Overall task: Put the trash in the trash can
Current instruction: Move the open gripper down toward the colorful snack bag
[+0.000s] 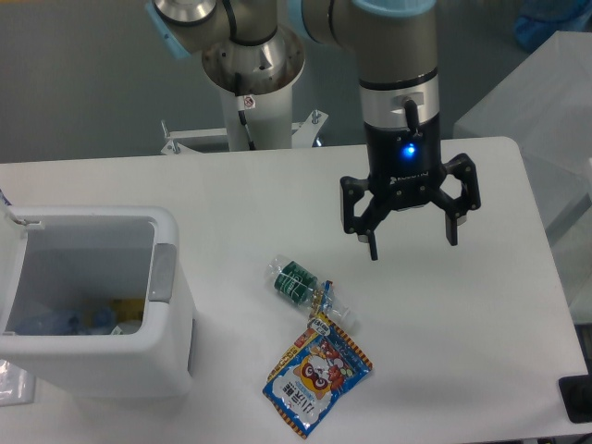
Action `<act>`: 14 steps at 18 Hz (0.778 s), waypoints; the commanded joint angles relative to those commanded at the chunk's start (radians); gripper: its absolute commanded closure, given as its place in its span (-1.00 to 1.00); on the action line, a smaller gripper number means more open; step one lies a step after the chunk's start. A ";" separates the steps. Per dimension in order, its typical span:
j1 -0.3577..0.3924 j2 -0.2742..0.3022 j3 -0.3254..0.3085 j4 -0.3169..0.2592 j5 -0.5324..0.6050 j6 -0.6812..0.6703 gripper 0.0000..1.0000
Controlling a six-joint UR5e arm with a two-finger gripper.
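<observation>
white bin (171, 319) – blue and yellow scraps inside, pincer (413, 246) spread

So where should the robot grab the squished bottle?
Probably across the green-label middle of the bottle, coming straight down from above. It lies flat and slanted on the table, so the open end effector should turn to pinch its narrow sides, clear of the snack packet.

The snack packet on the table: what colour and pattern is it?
Glossy blue snack packet with a red-and-white cartoon face, seen clearly in the fixed camera view.
</observation>
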 joint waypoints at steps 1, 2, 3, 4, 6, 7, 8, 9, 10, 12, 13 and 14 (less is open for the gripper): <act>0.000 -0.002 0.002 0.000 0.008 0.000 -1.00; -0.002 -0.003 0.002 0.000 0.029 0.000 -1.00; -0.002 -0.008 0.003 -0.002 0.041 0.000 -1.00; -0.003 -0.009 0.002 0.000 0.043 0.000 -1.00; -0.003 -0.014 -0.005 0.000 0.044 -0.003 -1.00; -0.003 -0.023 -0.005 0.002 0.051 -0.008 -1.00; -0.003 -0.029 -0.005 0.000 0.063 -0.006 -1.00; -0.005 -0.037 -0.006 0.000 0.067 -0.005 -1.00; -0.009 -0.044 -0.008 0.002 0.064 -0.002 -1.00; -0.012 -0.055 -0.041 0.014 0.061 -0.003 -1.00; -0.015 -0.057 -0.064 0.040 0.063 -0.003 -1.00; -0.015 -0.060 -0.089 0.082 0.066 -0.003 -1.00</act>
